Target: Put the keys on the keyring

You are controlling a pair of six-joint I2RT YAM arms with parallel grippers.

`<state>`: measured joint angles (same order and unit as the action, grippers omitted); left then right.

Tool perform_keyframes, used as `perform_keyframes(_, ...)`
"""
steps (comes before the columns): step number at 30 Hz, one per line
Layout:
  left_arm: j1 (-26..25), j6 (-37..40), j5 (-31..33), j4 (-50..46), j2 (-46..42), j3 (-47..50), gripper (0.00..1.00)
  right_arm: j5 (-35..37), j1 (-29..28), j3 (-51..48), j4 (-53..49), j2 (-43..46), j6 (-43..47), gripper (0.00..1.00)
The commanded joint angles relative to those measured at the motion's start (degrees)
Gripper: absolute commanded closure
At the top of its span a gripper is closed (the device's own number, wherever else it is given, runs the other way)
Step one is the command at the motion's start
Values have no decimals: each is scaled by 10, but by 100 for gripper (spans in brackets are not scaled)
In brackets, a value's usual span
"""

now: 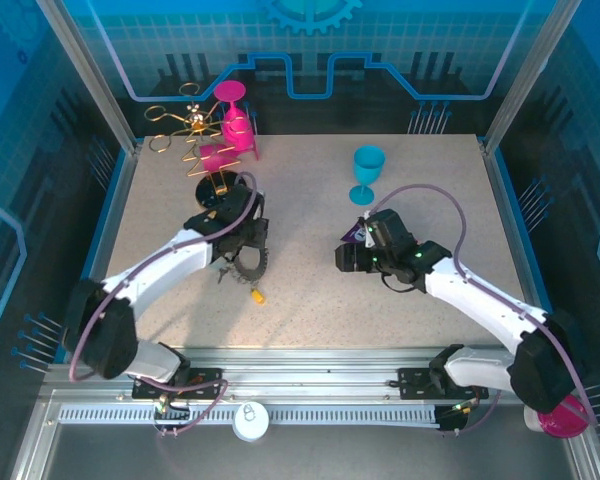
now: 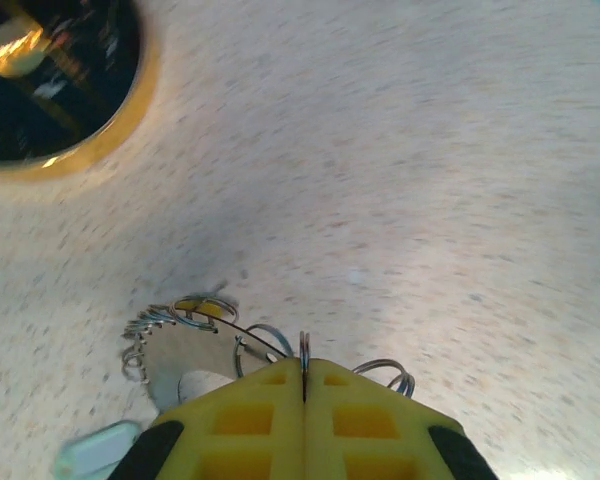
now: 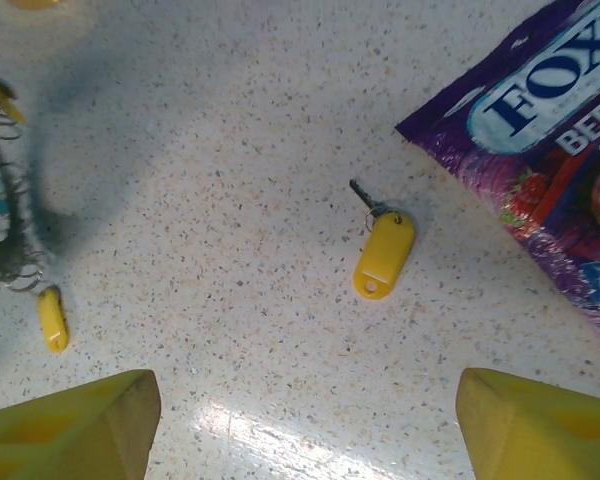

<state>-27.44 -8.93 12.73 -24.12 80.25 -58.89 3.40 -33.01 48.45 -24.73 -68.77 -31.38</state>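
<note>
While the left gripper [image 2: 303,374] pinches the keyring [image 2: 176,322], the task appears to be at an early or middle stage. Its yellow pads are pressed together on a thin turn of the ring's wire. The rest of the silvery loop hangs down to the worktop [image 1: 380,310], near the black, gold-rimmed stand base [image 2: 50,90].

**Progress.** One loose key [image 3: 383,255], yellow head down and short metal blade up, lies flat on the worktop well apart from the ring, so it is plainly not yet threaded. A second key [image 3: 50,320] lies at the lower end of the keyring; whether it is linked to the ring or merely touches it cannot be told. In the left wrist view a small yellow patch shows among the ring's coils, which may be a key already on, though it is too small to be sure. By this reading, at least the loose key is left to collect and thread.

**Grippers.** The right gripper [image 3: 302,405] is spread wide and holds nothing. It hangs over the loose key, which sits between the lines of its two fingers, with the purple snack packet [image 3: 550,150] just beside to the right. Judged from this pose, the step in hand is picking up that key while the left gripper [image 1: 242,248] presents the keyring [image 1: 248,263].
</note>
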Motion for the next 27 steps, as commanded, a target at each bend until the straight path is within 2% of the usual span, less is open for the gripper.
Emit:
perform_keyframes(1, -4, 150, -128, 77, -62, 37, 100, -19, 22, 31, -25, 39, 68, 23)
perform_keyframes(5, -4, 254, -247, 137, -120, 74, 100, -44, 42, 52, -27, 78, 173, 23)
perform_keyframes(11, -4, 369, -400, 164, -136, 71, 100, -142, 43, 66, -9, 125, 387, 26)
perform_keyframes(16, -4, 441, -507, 164, -109, 48, 100, -283, 41, 46, 9, 147, 559, 37)
perform_keyframes(19, -4, 481, -567, 167, -97, 40, 100, -331, 40, 57, -7, 129, 608, 42)
perform_keyframes(22, -4, 502, -600, 168, -92, 33, 100, -369, 33, 64, -9, 109, 638, 50)
perform_keyframes(27, -4, 531, -629, 132, -85, 11, 100, -368, 14, 73, 14, 70, 644, 57)
